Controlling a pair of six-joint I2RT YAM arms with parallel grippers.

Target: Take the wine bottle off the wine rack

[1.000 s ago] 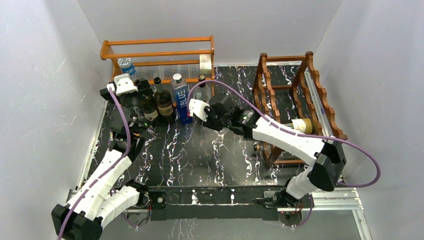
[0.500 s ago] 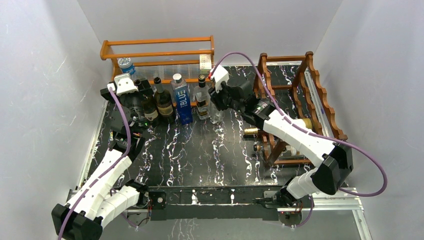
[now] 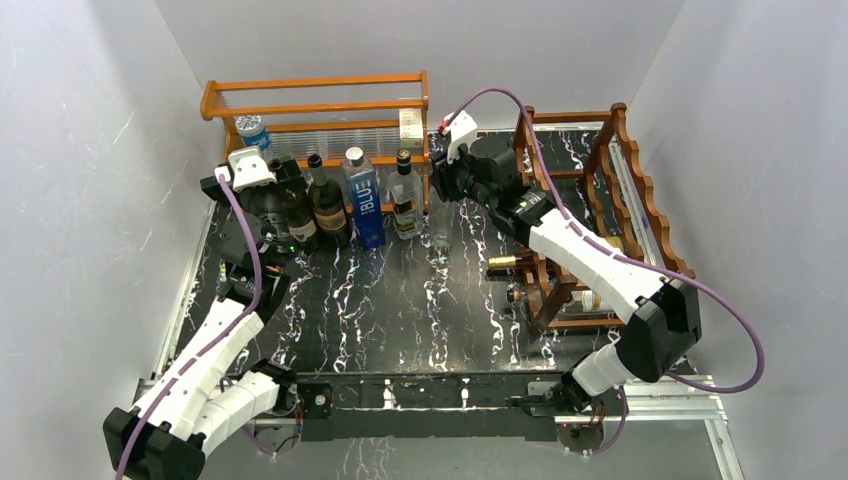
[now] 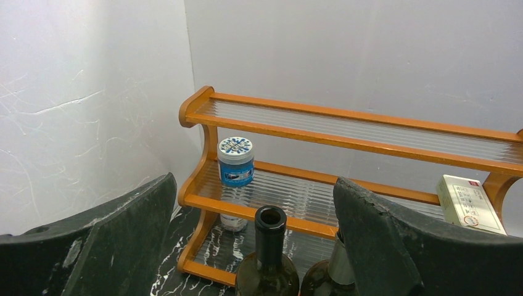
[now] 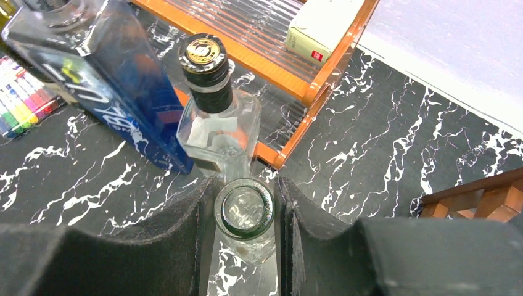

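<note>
**A:** What's the right gripper [image 5: 245, 186] doing?
**B:** Arm's reached way out, fingers pinching the neck of the clear wine bottle [image 5: 245, 213], which is upright under the hand. Wine rack [image 3: 648, 198] is just to its right. Left gripper [image 4: 253, 185] is spread wide.

Top view high, wide, left wrist level, right wrist downward, all share orange shelf [image 3: 315, 82].

wine rack [image 3: 575, 117] right, bottles [image 3: 327, 205] left, tabletop [image 3: 400, 310] open
</note>
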